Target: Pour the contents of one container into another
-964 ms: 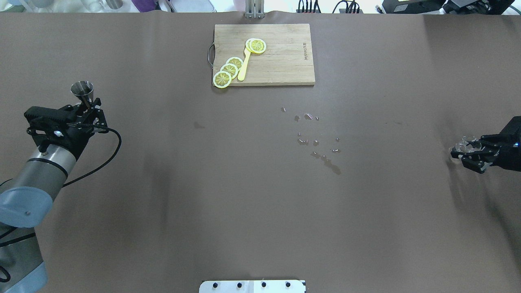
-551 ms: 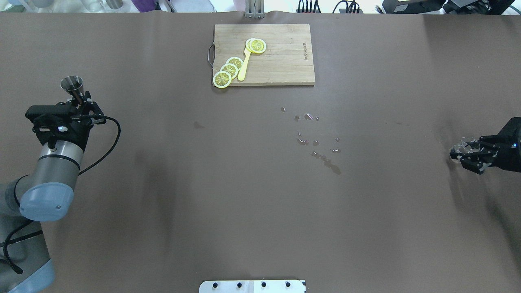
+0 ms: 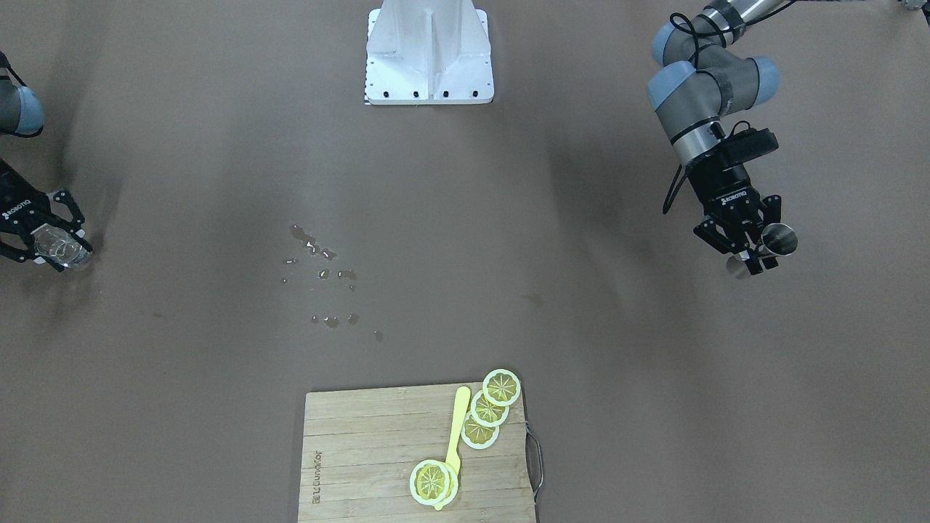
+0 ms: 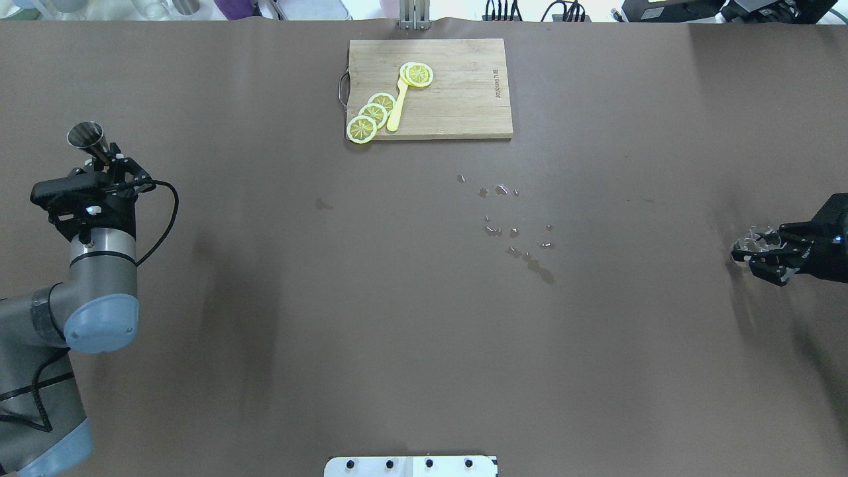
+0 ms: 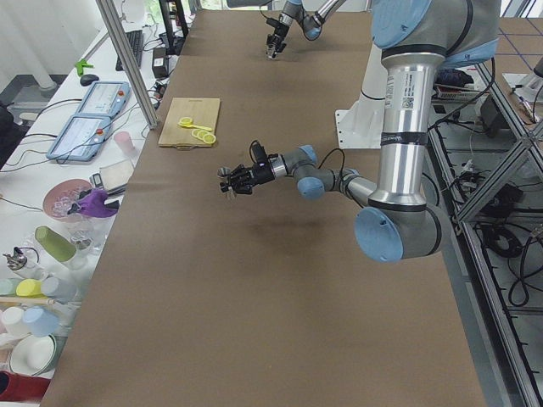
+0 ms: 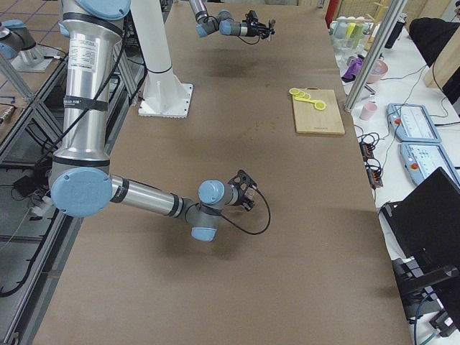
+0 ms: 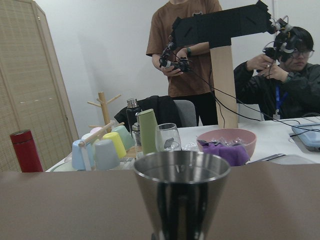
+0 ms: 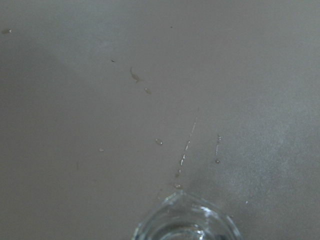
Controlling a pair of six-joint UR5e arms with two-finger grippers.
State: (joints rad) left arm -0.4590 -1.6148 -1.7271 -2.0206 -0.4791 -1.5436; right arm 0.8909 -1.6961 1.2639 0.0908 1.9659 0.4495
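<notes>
My left claw (image 4: 111, 161) clamps the steel jigger (image 4: 85, 134) at its waist, cup just past the fingertips, while my right claw (image 4: 762, 255), far across the table (image 4: 397, 331), grips the clear glass (image 4: 750, 240) between its fingers, spilled drops (image 4: 510, 230) well apart from both.

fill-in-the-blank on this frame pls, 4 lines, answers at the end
1. The left gripper is shut on the jigger, whose mouth faces ____.
2. The glass is held by the robot's ____ arm.
3. The board carries slices of ____.
4. The spilled drops lie on the ____, not on the board.

Answers: up; right; lemon; table
</notes>
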